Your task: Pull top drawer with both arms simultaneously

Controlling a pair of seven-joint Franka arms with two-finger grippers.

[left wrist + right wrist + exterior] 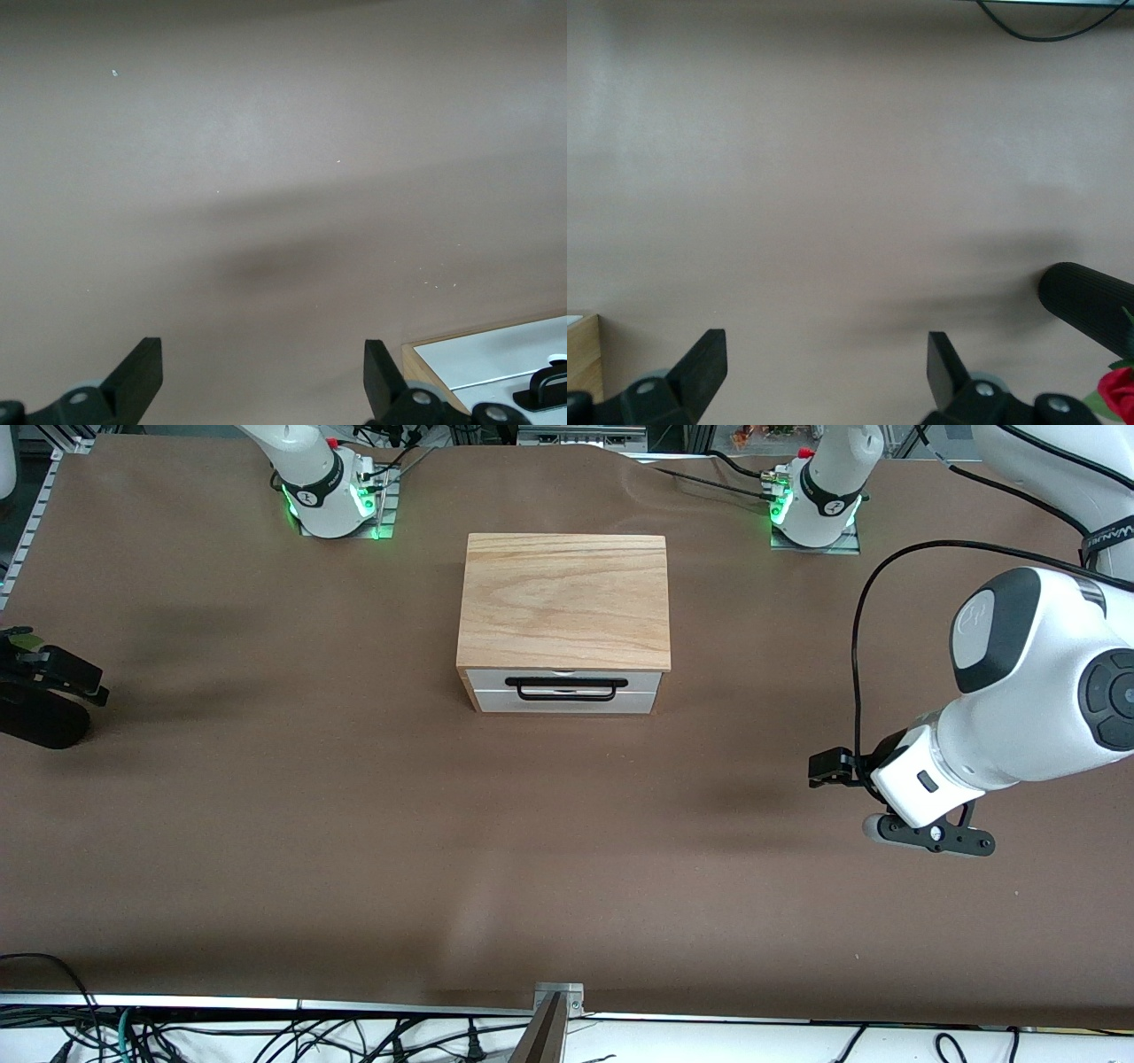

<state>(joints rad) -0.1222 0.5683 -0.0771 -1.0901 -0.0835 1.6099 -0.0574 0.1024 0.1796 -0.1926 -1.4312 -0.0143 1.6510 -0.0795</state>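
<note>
The top drawer (633, 679) is shut in the light oak cabinet (564, 600) at the middle of the table. Its white front faces the front camera and carries a wide black bar handle (567, 689). My left gripper (822, 769) is open and empty, high over the table toward the left arm's end, well apart from the cabinet. In the left wrist view the left gripper (263, 359) is over bare table, with a corner of the white front (496, 354) and the handle's end (549, 385) at the edge. My right gripper (84, 682) is open and empty toward the right arm's end, and it (827, 354) is also over bare table.
A lower white panel (567, 703) sits under the top drawer. A black ribbed cylinder (1090, 310) and something red (1118, 388) lie close to the right gripper. A dark rounded object (40, 722) shows at the table's edge there. A brown mat (354, 824) covers the table.
</note>
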